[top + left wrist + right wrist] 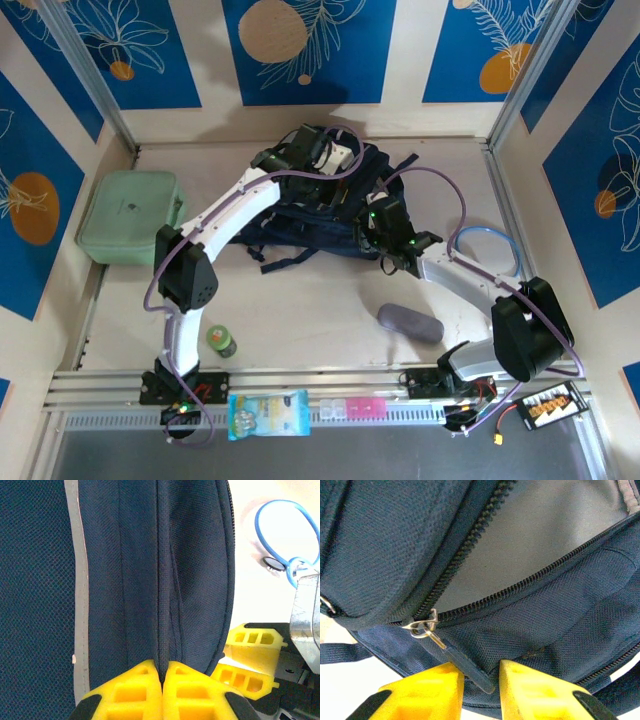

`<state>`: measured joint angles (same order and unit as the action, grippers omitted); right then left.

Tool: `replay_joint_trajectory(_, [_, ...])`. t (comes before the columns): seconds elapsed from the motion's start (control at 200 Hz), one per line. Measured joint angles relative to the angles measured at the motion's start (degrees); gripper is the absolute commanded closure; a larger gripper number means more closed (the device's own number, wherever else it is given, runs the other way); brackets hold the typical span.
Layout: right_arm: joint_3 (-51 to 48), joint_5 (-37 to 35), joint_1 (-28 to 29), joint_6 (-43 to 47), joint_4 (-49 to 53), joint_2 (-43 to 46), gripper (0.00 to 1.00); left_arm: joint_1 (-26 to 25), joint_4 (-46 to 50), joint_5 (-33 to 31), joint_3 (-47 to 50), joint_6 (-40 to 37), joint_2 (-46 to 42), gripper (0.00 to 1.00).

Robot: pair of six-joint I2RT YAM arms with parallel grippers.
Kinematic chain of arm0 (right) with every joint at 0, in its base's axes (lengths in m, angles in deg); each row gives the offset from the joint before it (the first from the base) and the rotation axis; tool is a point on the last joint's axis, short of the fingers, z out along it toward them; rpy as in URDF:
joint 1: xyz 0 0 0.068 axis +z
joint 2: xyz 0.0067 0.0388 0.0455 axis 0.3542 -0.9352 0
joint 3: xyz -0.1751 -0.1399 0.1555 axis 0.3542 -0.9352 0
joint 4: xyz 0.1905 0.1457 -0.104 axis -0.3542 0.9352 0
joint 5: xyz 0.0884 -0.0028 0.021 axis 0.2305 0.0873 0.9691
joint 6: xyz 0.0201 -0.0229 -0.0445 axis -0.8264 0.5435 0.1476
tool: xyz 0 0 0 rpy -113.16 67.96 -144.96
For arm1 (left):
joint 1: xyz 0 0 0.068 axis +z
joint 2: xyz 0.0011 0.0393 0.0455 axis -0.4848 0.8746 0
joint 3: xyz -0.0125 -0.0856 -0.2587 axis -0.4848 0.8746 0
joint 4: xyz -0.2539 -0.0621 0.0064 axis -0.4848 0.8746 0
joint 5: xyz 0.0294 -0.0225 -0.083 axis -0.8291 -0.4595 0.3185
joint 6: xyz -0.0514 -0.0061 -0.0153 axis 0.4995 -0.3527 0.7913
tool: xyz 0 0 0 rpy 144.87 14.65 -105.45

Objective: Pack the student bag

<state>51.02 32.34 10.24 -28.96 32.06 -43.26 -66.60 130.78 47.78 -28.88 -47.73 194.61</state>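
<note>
Student bag: the student bag (305, 215) lies on the bench (320, 330) at the middle of its far side, with black straps trailing toward the near edge.
Left claw: the left claw (162, 692) has its yellow fingers pressed together, pinching a raised ridge of the bag's navy fabric that runs straight up from the fingertips.
Grey trim: a grey strip (80, 580) runs along the fabric to the left of that ridge.
Right claw: the right claw (480, 669) is narrow, its fingers parted around the dark zip pull (470, 672) at the bag's near side.
Zip: the metal slider (422, 627) sits just above the pull, and beyond it the two rows of teeth spread apart.
Opening: pale grey lining (545, 535) shows between the parted teeth.
Claw spacing: in the left wrist view the right claw's yellow fingers sit just beside the bag's edge, near the left claw.
Mint case: a mint green zip case (130, 215) rests at the left, apart from the bag.
Grey case: an oval grey case (408, 323) lies on the bench below the right arm.
Green can: a small green can (221, 341) stands beside the left arm's base.
Near rail: a pale blue packet (268, 414) and a pink and white pill box (350, 408) lie along it.
Blue cable: a looped blue cable (282, 502) lies right of the bag.
</note>
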Motion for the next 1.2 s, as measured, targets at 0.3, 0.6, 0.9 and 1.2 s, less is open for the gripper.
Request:
replay_joint_trajectory(0.3, [0.5,1.5,0.0,0.8,0.2,0.0,0.91,0.3,0.0,0.1,0.0,0.0,0.0,1.0])
replay_joint_trajectory(0.6, [0.3,3.1,-0.2,1.2,1.3,1.8,0.92,0.4,0.0,-0.1,0.0,0.0,0.0,1.0])
replay_joint_trajectory(0.9, [-0.6,10.2,-1.5,2.6,1.7,4.5,1.0,0.4,-0.3,0.2,0.3,-0.3,0.1,0.64])
replay_joint_trajectory(1.2, [-2.6,13.3,-2.0,1.8,0.4,4.5,1.0,0.8,-6.5,-1.1,17.4,3.3,-7.4,0.39])
